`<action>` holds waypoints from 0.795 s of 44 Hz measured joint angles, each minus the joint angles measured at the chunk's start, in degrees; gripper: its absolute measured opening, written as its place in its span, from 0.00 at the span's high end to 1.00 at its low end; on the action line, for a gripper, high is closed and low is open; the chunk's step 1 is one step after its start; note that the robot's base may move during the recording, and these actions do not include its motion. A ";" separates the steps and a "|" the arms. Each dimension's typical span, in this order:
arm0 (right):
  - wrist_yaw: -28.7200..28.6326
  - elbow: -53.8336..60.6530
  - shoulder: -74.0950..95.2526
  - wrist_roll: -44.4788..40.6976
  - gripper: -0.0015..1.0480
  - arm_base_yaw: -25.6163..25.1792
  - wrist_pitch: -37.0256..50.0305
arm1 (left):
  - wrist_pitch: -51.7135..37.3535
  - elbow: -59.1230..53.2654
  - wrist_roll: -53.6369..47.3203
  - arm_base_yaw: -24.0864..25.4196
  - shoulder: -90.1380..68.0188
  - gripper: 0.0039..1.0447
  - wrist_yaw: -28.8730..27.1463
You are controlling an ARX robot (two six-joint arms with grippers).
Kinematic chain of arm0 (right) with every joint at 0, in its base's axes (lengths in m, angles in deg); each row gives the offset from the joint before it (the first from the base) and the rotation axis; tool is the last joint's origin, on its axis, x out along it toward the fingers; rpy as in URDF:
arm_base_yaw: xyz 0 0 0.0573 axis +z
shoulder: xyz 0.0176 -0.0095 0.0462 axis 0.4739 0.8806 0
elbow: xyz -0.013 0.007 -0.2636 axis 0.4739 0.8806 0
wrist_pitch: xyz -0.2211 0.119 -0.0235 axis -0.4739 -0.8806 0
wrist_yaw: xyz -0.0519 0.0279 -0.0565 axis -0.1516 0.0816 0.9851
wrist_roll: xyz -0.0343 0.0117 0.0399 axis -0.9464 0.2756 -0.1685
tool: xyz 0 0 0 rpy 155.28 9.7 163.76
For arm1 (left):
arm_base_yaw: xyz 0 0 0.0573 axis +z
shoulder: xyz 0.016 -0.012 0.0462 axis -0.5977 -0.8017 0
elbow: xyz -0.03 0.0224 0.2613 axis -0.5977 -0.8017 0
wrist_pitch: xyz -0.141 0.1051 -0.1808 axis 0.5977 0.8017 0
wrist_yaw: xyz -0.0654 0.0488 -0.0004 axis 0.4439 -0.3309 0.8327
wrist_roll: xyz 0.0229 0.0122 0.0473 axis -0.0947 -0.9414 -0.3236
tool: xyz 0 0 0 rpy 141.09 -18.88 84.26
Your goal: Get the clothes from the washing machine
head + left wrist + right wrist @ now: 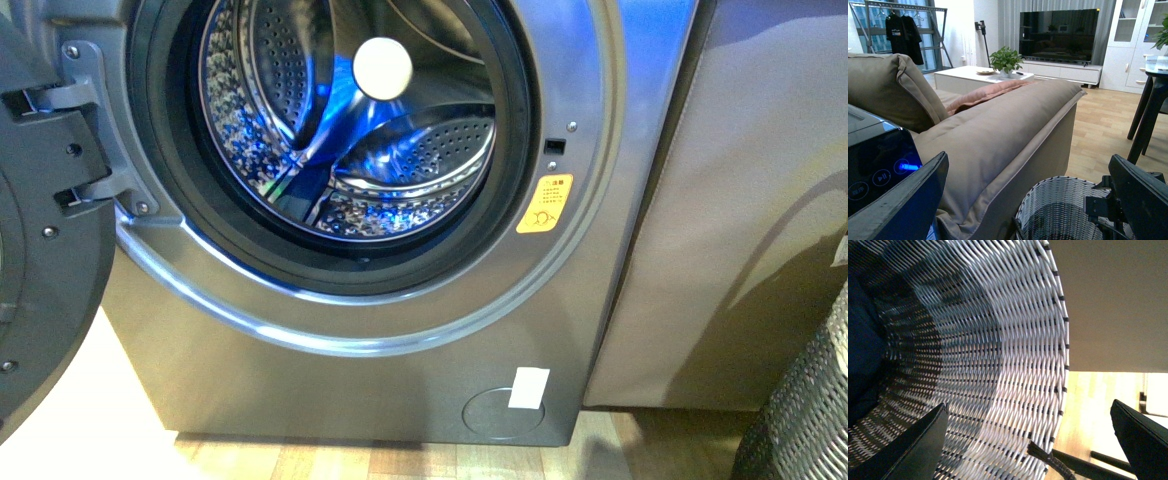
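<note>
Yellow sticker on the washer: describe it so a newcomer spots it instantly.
Start at the grey washing machine filling the front view, its door swung open to the left. Go to the metal ring right of the round drum opening. The sticker sits there, below a small dark latch slot, the only orange-yellow patch on the grey front.

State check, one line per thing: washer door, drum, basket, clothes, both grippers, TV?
washing machine: door swung open to the left
drum: lit blue, no clothes visible inside
basket: upright beside the sofa, holds dark fabric
clothes: lying in the basket
left gripper: open, empty
right gripper: open, empty, over the basket
TV: off
</note>
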 joint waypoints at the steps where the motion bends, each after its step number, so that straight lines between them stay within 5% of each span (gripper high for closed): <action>1: -0.24 0.11 -0.07 -0.37 0.08 -0.13 0.13 | 0.00 0.00 0.00 0.00 0.00 0.06 0.00; 7: -6.16 1.31 -2.05 2.69 0.08 0.50 -2.36 | 0.00 0.00 0.00 0.00 0.00 0.06 0.00; 22: -25.27 9.88 -20.26 34.56 0.08 3.52 0.59 | 0.00 0.00 0.00 0.00 0.00 0.06 0.00; 28: -30.64 17.25 -31.23 58.55 0.08 4.11 11.06 | 0.00 0.00 0.00 0.00 0.00 0.06 0.00; 35: -24.94 29.51 -49.07 83.52 0.08 10.21 20.65 | 0.00 0.00 0.00 0.00 0.00 0.06 0.00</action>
